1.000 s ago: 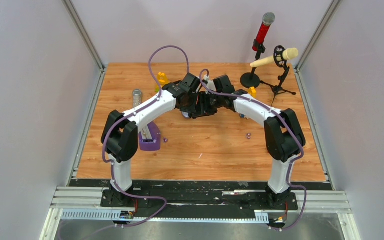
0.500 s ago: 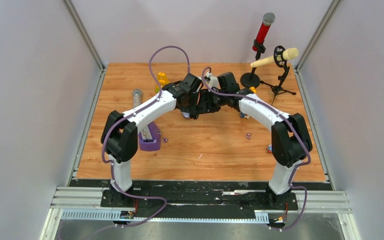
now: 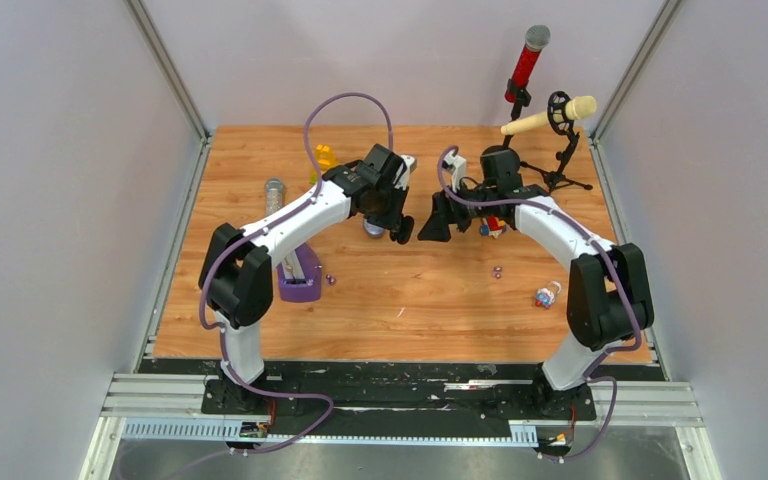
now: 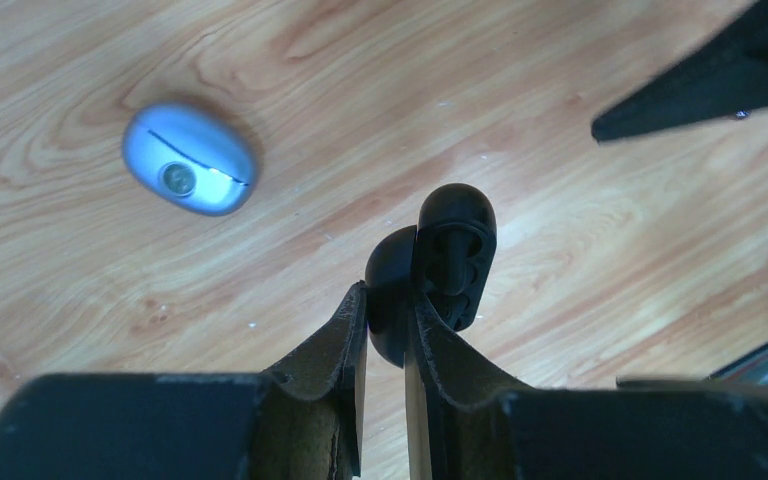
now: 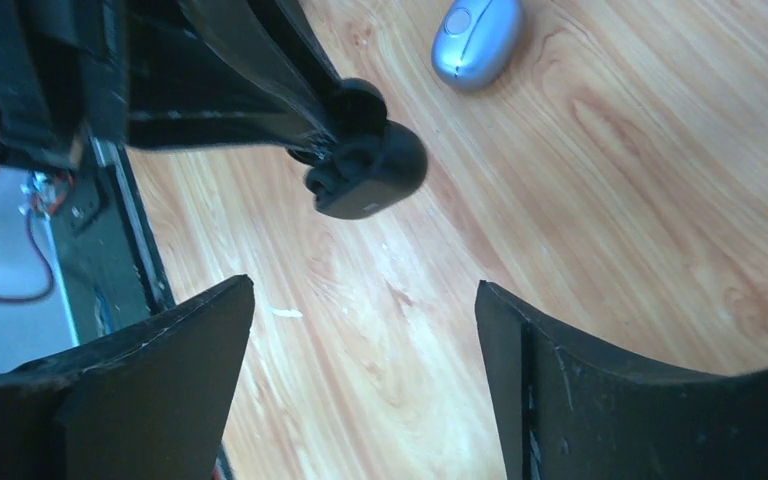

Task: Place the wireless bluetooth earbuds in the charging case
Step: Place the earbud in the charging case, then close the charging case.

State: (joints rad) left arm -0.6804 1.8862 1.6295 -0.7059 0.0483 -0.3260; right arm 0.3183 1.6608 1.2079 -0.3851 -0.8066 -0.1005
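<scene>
My left gripper point(image 4: 388, 300) is shut on a small black charging case point(image 4: 447, 255), which sticks out past its fingertips above the table. The case's open face shows dark hollows; I cannot tell whether a black earbud sits in them. My right gripper point(image 5: 365, 300) stands open with nothing between its fingers, a short way to the right of the black case point(image 5: 365, 165). Seen from above, the left gripper point(image 3: 398, 228) and the right gripper point(image 3: 432, 226) face each other at mid-table. Two purple earbuds point(image 3: 331, 280) point(image 3: 497, 270) lie loose on the wood.
A silver-blue pebble case point(image 4: 190, 160) lies shut on the table below the left gripper. A purple stand point(image 3: 300, 276) is at the left. A small bottle point(image 3: 546, 295) lies at the right. Two microphones on stands point(image 3: 525, 95) are at the back right. A jar point(image 3: 275, 190) and yellow toy point(image 3: 325, 157) are at the back left.
My right gripper has opened wide and drawn back to the right, away from the left gripper. The left gripper still holds the black case. The small bottle has come into view.
</scene>
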